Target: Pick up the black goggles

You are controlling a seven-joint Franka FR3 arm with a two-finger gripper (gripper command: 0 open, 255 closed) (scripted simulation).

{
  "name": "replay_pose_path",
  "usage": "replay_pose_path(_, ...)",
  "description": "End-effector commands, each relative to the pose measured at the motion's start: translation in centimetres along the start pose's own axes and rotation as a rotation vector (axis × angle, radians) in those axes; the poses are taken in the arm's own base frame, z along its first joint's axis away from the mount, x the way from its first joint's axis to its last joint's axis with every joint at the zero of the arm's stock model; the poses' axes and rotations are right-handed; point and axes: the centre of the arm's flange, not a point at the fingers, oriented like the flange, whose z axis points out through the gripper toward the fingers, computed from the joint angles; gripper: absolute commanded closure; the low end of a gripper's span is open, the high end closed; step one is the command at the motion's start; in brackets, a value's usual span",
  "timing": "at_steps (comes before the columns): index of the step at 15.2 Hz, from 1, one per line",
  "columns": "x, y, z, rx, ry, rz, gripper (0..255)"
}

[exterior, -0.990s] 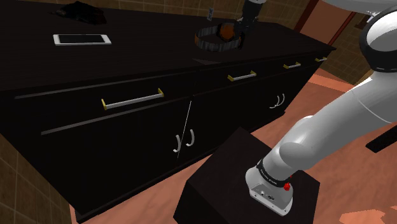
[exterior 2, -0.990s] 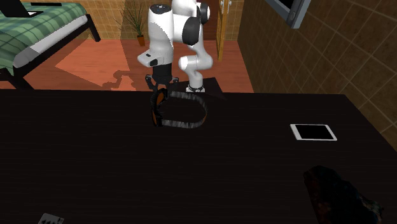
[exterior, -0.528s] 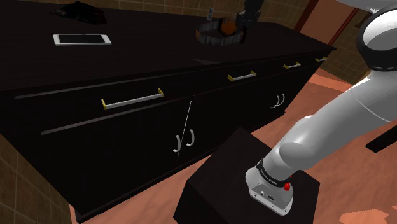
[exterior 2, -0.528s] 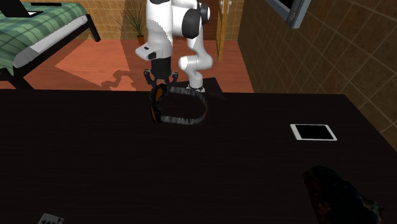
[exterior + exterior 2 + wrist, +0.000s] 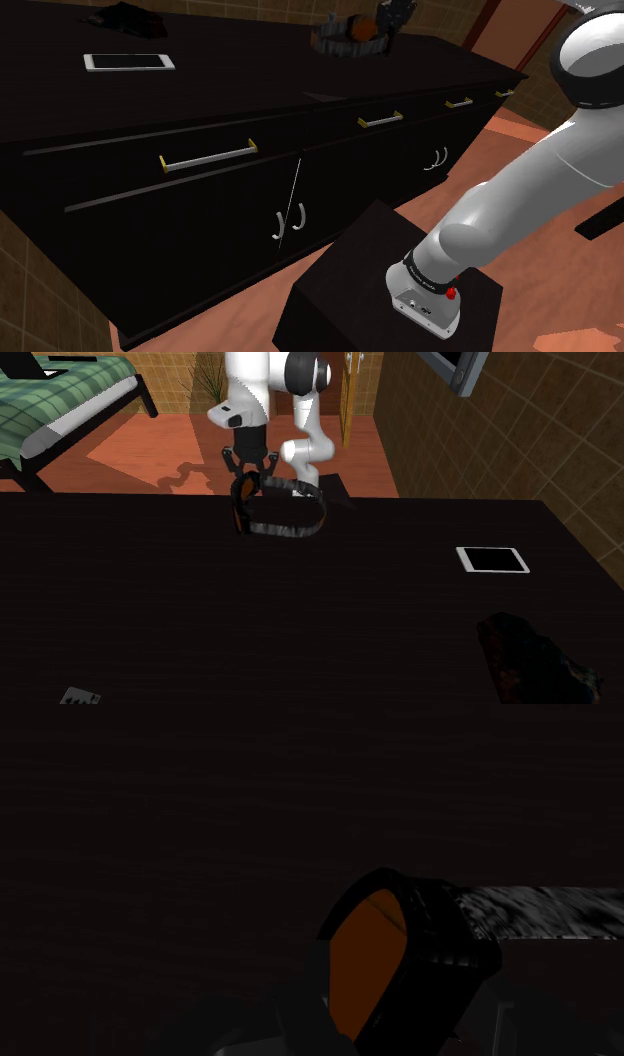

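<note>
My gripper (image 5: pixel 247 472) is clamped on the lens end of the goggles (image 5: pixel 290 524), which I judge hang just clear of the cabinet (image 5: pixel 180 622) top, strap trailing sideways because the grip is off-centre.

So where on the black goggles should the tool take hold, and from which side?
Grip the goggles by the rigid frame around the orange lens, from straight above, as the tool does: that frame stands on edge, narrow enough to pinch, while the grey strap is a loose loop, likely to sag.
</note>
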Motion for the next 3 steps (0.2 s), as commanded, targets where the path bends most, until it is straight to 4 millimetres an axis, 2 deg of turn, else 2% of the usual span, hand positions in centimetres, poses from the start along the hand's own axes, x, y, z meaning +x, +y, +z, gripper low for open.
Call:
replay_pose_path(1, 0.2, 0.15, -1.21, 0.0, 0.0, 0.0, 255)
replay_pose_path(3, 0.2, 0.16, -1.28, 0.0, 0.0, 0.0, 255)
